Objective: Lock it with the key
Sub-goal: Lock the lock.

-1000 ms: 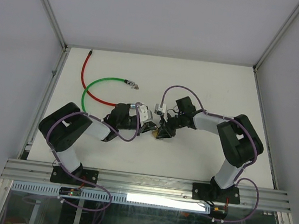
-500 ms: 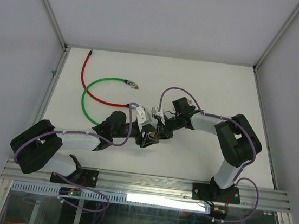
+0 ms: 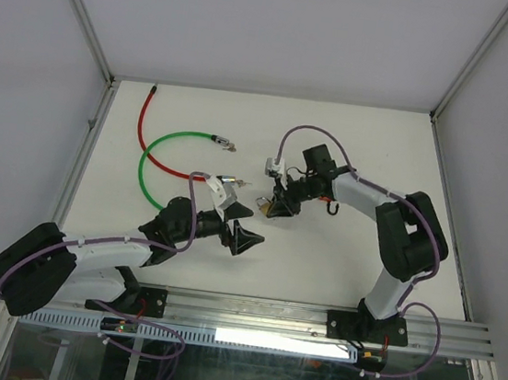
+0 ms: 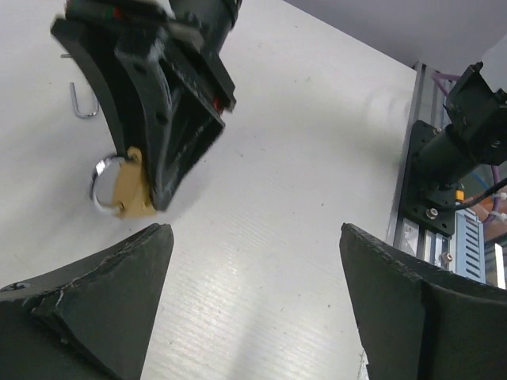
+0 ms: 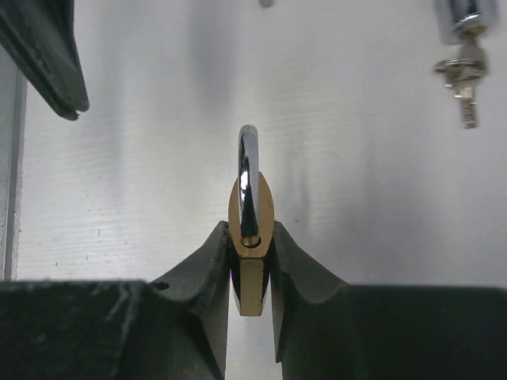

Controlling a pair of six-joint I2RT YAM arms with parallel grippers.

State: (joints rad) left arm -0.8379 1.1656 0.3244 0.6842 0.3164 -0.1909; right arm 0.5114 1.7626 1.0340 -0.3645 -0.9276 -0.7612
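The right tool (image 5: pixel 251 231) is clamped on the brass body of the padlock (image 5: pixel 253 207), and the silver shackle (image 5: pixel 248 154) is seen edge-on beyond the fingertips. The right arm (image 3: pixel 364 196) is bent at the elbow and reaches low and inward over the desk (image 3: pixel 362 138), so the padlock is held near the desk's middle. Whether it touches the surface cannot be told. The left tool (image 3: pixel 241 238) is held with its fingers well apart and nothing between them. It is carried by a left arm (image 3: pixel 107 251) stretched low from its base and pointed toward the padlock, near it but not touching. The key (image 5: pixel 463 83) lies at the metal end of the green cable (image 3: pixel 152 154), on the desk and apart from both tools. The green cable is crossed by a red cable (image 3: pixel 141 125).
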